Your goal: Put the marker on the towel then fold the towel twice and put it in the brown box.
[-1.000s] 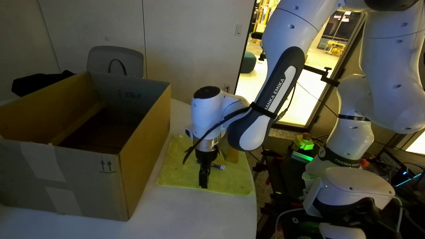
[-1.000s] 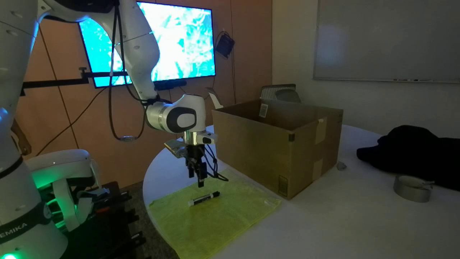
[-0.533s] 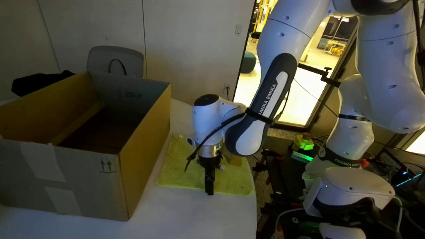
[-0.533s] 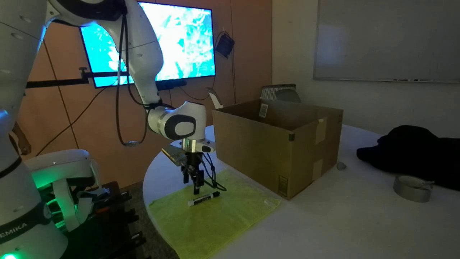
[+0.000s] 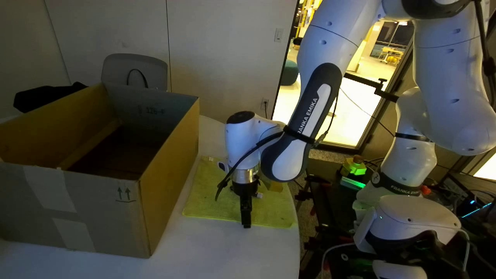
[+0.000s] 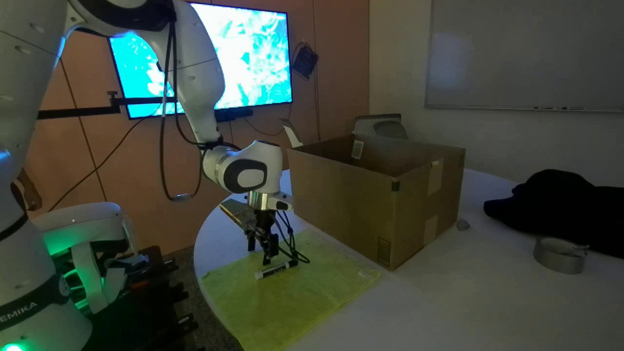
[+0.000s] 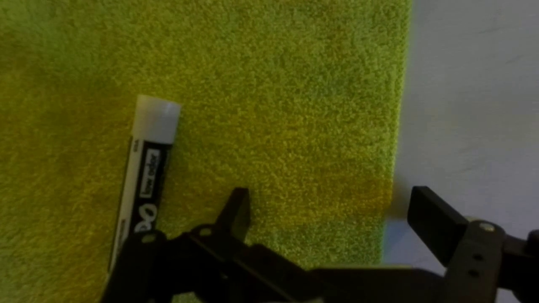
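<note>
Wrist view, bottom of frame: gripper (image 7: 329,193) had its fingers (image 7: 438,223) spread wide, one over the towel (image 7: 286,105), one past its edge over the table (image 7: 463,105). The marker (image 7: 147,176) lay on the towel at left, lower end hidden by the gripper. Towel was spread flat. In an exterior view: grey roll (image 6: 558,258) lower right, brown box (image 6: 341,204) right of centre just beside the towel, chair (image 6: 369,124) behind it, lit screen (image 6: 258,53) upper left.
</note>
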Available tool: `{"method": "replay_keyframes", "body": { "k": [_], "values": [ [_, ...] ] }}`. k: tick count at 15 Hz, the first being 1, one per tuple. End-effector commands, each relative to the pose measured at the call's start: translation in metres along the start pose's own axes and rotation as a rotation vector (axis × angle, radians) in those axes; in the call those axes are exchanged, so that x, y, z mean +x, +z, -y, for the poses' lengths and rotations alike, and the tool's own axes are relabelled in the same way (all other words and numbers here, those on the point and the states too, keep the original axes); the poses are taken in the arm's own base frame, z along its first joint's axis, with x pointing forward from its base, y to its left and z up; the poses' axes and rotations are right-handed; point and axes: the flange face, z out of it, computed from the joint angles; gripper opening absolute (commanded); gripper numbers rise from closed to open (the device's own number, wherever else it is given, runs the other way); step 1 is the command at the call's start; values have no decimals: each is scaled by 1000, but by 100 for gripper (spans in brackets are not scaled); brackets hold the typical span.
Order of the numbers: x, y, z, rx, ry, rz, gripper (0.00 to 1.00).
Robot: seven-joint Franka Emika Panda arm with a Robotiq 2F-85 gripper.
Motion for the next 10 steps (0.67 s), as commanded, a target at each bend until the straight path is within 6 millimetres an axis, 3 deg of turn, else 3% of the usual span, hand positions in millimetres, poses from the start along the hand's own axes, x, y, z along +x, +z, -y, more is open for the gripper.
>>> {"method": "replay_keyframes", "body": {
  "k": [1, 3, 10],
  "values": [
    [3, 4, 0, 3, 7, -13, 73],
    [3, 4, 1, 0, 14, -11, 64],
    [2, -4, 1, -12, 33, -21, 9]
  ]
}}
